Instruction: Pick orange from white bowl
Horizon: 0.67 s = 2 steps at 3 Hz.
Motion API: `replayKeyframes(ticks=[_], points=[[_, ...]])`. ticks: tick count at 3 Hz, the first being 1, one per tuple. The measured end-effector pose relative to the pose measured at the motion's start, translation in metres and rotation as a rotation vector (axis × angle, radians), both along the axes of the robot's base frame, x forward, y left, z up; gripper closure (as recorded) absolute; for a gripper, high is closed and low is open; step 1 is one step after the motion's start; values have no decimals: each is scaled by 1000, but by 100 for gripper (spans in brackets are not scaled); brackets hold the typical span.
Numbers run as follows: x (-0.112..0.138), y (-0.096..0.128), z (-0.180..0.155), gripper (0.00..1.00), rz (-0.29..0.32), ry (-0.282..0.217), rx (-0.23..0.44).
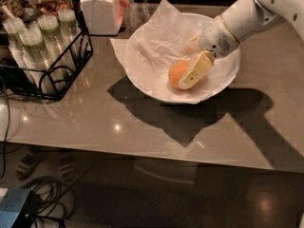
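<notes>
in the white bowl [231,76], tool [187,65] at the orange [174,73], arm slanting down

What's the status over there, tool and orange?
Tool inside white bowl, at the orange. Orange sits on the paper lining, not yet lifted. Nothing blocking it.

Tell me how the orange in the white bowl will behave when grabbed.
Round, so the orange likely rolls if nudged; the crumpled paper lining the white bowl may slow it. Its smooth-looking skin could slip. The gripper is at it, inside the bowl.
</notes>
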<state>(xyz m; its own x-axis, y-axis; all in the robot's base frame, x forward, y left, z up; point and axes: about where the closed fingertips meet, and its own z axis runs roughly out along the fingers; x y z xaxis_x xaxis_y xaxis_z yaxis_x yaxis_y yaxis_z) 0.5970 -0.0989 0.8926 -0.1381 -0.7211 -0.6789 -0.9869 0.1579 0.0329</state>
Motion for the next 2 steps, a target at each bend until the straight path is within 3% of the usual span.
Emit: replayKeyframes(ticks=[2], points=[[2, -5, -17, 18, -44, 18, -70]])
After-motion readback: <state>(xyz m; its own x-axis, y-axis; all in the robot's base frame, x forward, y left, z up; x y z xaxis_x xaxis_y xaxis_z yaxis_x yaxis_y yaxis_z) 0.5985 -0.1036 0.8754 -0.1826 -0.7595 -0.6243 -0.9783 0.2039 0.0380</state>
